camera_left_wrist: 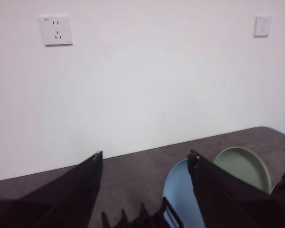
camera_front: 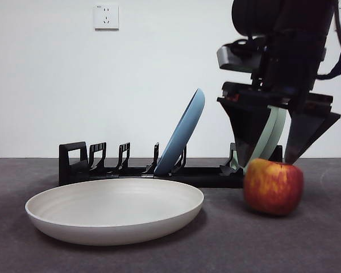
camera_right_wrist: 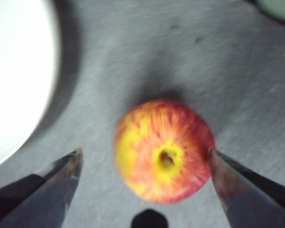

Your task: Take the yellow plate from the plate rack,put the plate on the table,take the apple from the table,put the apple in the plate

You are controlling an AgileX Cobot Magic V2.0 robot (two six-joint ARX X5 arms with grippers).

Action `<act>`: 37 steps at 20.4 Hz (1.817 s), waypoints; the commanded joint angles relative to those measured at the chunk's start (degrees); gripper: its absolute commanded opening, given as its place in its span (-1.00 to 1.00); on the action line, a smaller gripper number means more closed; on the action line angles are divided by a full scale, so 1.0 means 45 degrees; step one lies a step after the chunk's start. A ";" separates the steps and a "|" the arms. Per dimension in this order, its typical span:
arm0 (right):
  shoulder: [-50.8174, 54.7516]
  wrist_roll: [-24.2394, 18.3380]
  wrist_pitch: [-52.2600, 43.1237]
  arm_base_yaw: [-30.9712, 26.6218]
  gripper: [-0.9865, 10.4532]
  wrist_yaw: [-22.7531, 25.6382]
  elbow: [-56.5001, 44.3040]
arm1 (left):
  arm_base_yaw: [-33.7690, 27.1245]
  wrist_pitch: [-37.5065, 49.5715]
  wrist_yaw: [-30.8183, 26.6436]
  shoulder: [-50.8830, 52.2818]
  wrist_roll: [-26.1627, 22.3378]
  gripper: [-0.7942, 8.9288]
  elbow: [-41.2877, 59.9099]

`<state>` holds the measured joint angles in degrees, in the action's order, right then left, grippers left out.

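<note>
Right gripper [camera_front: 271,162] hangs just above the apple [camera_front: 273,186], with its two jaws spread wide and nothing held between them. Going from left to right in the front view: the plate [camera_front: 115,209] lies flat on the table [camera_front: 23,250] at the near left, already out of the rack [camera_front: 153,168]; behind it the rack runs along the table, with a blue plate [camera_front: 184,133] leaning in its slots and a green plate [camera_front: 271,133] at its right end, partly hidden behind the gripper; then the apple stands on the table at the right, near the plate but apart from it. In the right wrist view the apple [camera_right_wrist: 165,150] sits with its stem dimple upward, and it is not centred in the opening: one jaw tip is at its side or almost touching, and the other jaw is well apart from it, toward the plate [camera_right_wrist: 16,76]. So I judge the gripper should shift a little away from the plate side and then go straight down before closing. The apple is round, so no turning of the wrist is needed. The right arm is clearly the nearer one. The left gripper [camera_left_wrist: 145,190] waits high over the rack, jaws open and empty.
</note>
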<state>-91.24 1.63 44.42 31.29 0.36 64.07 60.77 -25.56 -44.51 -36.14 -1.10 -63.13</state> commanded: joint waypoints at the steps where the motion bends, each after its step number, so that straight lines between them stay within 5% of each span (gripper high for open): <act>1: -0.0913 -0.0005 -0.0219 0.0049 -0.06 -0.0277 -0.0112 | -0.0029 -0.0189 -0.0107 0.0019 -0.0141 -0.21 0.0010; 10: -0.1443 0.0321 -0.0826 0.0015 -0.07 0.0291 -0.0112 | -0.0029 -0.0452 -0.0092 0.0015 -0.0097 -0.21 0.0010; 14: -0.1443 0.0262 -0.0947 0.0005 -0.87 0.0248 -0.0112 | -0.0029 -0.0476 -0.0097 0.0015 -0.0097 -0.21 0.0010; 25: 0.0738 0.0291 -0.0393 0.0345 -0.85 0.0233 0.1224 | -0.0029 -0.0627 -0.0087 0.0015 -0.0097 -0.21 0.0010; 37: -0.0806 0.0311 -0.0733 0.3439 -0.85 -0.0423 0.4104 | -0.0024 -0.0651 -0.0049 0.0015 -0.0097 -0.21 0.0010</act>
<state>-94.04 2.57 41.45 46.63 -1.52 82.41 60.77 -28.69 -44.80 -36.25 -1.08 -63.13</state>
